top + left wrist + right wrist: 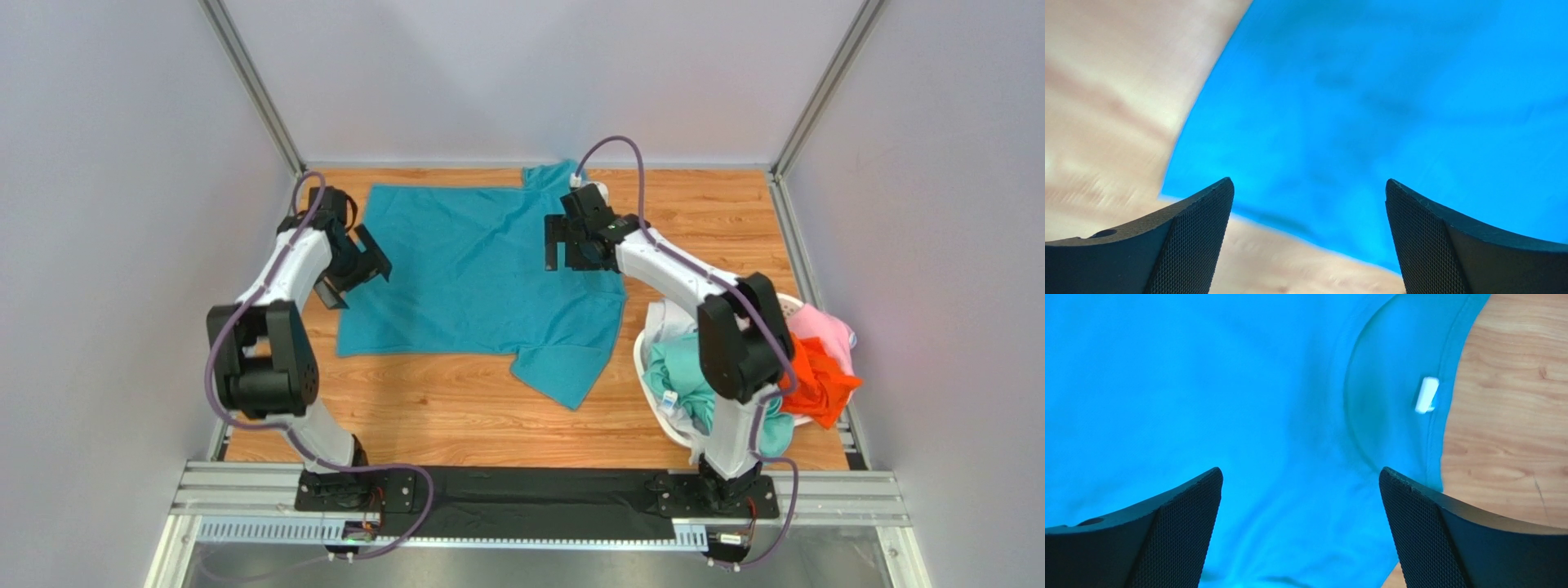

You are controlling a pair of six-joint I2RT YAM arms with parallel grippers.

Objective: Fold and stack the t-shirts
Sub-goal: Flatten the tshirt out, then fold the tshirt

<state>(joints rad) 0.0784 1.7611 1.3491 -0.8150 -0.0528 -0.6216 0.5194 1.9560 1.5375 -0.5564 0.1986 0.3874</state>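
Left end effector [1309, 184] wide, empty, over teal t-shirt [478, 276] edge, right end effector [1300, 471] wide, empty, above collar [1355, 425]

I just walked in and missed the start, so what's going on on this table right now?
A robot is partway through laundry folding. A teal t-shirt lies spread nearly flat on the wooden table, not yet folded. Both hands are open and hold nothing: the left hand is over the shirt's left edge, the right hand near its collar. The other shirts, mint green, orange, pink and white, sit in the white basket on the right.
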